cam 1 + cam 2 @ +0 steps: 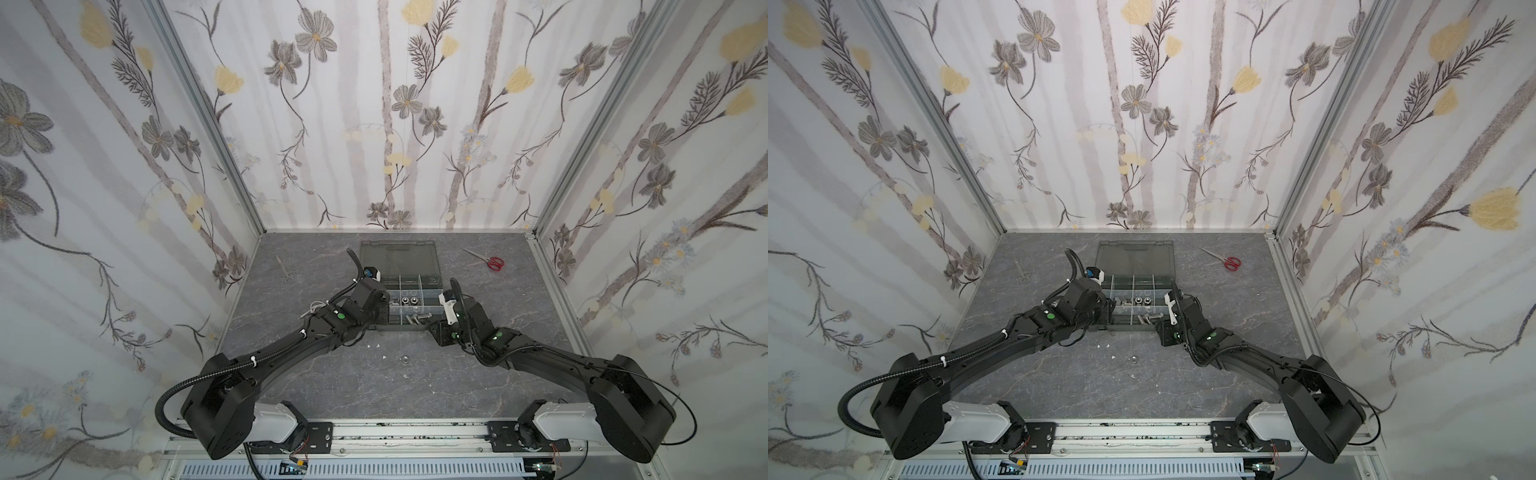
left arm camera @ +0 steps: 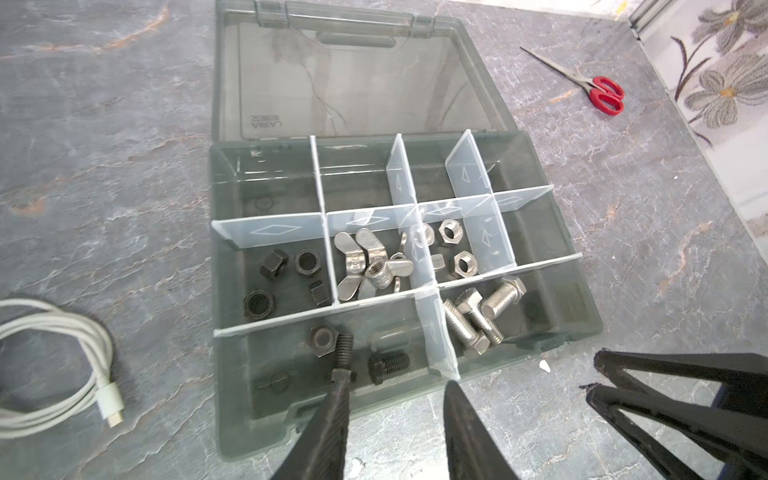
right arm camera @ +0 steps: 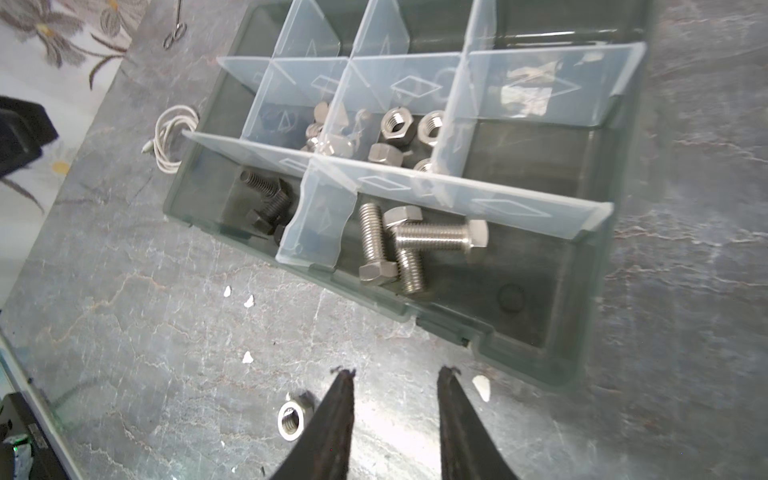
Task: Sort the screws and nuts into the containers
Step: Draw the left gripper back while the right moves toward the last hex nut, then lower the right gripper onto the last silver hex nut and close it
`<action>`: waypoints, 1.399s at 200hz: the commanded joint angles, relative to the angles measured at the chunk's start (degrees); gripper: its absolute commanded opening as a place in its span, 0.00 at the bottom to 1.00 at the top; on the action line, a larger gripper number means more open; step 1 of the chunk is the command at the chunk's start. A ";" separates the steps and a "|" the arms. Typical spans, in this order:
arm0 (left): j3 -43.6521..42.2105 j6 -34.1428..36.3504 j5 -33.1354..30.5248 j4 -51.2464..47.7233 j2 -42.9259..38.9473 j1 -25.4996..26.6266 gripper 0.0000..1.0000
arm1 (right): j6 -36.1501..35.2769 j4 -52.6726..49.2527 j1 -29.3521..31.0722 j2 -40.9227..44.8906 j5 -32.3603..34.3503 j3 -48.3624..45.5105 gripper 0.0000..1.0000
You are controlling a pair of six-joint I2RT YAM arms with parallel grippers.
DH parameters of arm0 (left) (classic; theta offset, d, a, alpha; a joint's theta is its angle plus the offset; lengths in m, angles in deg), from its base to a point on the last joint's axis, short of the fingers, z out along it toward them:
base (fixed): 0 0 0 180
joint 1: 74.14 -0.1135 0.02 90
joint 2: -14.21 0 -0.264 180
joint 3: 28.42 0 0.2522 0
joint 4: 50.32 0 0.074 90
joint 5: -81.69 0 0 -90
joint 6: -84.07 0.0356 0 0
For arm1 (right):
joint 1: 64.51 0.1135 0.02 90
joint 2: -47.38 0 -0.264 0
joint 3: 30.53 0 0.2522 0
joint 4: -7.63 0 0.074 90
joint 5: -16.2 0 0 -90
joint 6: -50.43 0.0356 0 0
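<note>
Nearing the end, I'd say: screws (image 2: 500,300) and nuts (image 3: 386,154) lie sorted in the containers (image 2: 582,316); one silver nut (image 3: 291,420) waits on the table (image 3: 166,332) beside the right gripper (image 3: 395,371), jaws parted and empty, like the left gripper (image 2: 397,377).

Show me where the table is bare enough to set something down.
Widest bare patch: the table in front, between both arms, bordered by the loose nut. Also, in a top view, right of the organizer case, nearer than the red scissors. Crowded: the case's front edge, where the left hand and right hand hover, and its filled compartments.
</note>
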 commanded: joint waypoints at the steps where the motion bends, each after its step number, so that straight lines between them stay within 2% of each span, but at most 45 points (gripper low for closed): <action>1: -3.17 -3.34 -3.30 2.09 -3.86 -0.57 0.42 | -2.08 -1.70 1.80 -1.93 1.22 1.93 0.35; 72: -13.27 -7.93 -5.68 3.80 -17.32 -1.35 0.47 | -3.53 -7.55 10.71 -10.20 5.07 7.84 0.38; 128: -19.30 -11.61 -6.35 4.64 -24.23 -1.55 0.48 | -5.04 -11.73 14.20 -14.82 7.11 13.57 0.41; 280: -25.34 -14.93 -5.90 6.25 -30.54 -1.81 0.49 | -6.66 -19.22 19.53 -23.79 9.70 20.74 0.44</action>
